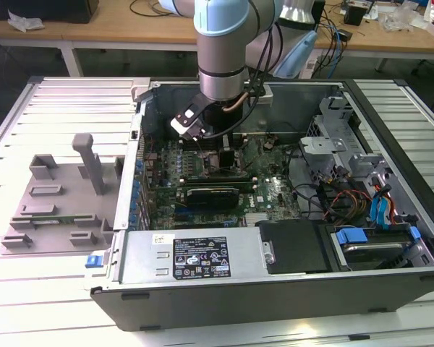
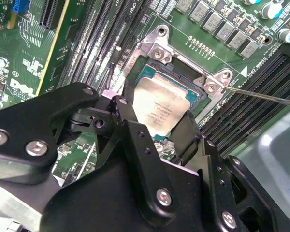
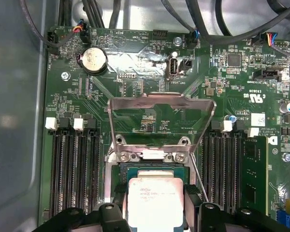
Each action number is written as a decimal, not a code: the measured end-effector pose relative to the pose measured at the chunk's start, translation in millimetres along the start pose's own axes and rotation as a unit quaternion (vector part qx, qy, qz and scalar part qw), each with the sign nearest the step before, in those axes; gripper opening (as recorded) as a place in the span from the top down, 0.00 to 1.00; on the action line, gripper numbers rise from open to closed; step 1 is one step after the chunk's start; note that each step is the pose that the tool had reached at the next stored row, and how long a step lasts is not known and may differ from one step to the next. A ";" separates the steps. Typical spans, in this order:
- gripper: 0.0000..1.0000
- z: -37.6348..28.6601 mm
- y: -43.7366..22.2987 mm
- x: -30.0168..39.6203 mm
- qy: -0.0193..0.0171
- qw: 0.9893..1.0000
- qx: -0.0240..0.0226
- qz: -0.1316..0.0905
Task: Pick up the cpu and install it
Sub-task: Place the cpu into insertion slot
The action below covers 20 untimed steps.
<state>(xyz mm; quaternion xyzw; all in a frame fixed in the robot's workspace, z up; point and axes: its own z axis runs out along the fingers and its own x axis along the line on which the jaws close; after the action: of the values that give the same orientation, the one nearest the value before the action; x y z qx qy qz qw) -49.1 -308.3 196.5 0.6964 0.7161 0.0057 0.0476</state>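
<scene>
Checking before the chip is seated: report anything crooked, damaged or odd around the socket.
Nothing stands out: the cpu lies square over the socket, held in the jaws of the gripper, and the metal bracket stands hinged open, clear of it.

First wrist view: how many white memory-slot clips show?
4 clips: two on one side of the raised bracket, two on the other. More may be hidden behind the gripper.

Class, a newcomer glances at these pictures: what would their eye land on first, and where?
The silvery cpu stands out, pinched by the black claw over the motherboard socket, whose metal bracket stands flipped open. In the exterior view, the pale-blue arm reaches down into an open computer case lying on a slatted table.
</scene>
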 end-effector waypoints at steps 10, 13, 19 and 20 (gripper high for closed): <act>0.39 0.6 0.0 0.1 0.002 1.000 0.000 0.000; 0.39 0.6 0.0 0.1 0.003 1.000 0.000 0.003; 0.39 0.1 0.0 0.1 0.002 1.000 0.000 0.007; 0.40 0.1 0.0 0.2 0.002 1.000 0.000 0.008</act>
<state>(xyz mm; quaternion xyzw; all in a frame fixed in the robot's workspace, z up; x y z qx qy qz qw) -49.1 -308.1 196.4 0.7017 0.7110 0.0076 0.0456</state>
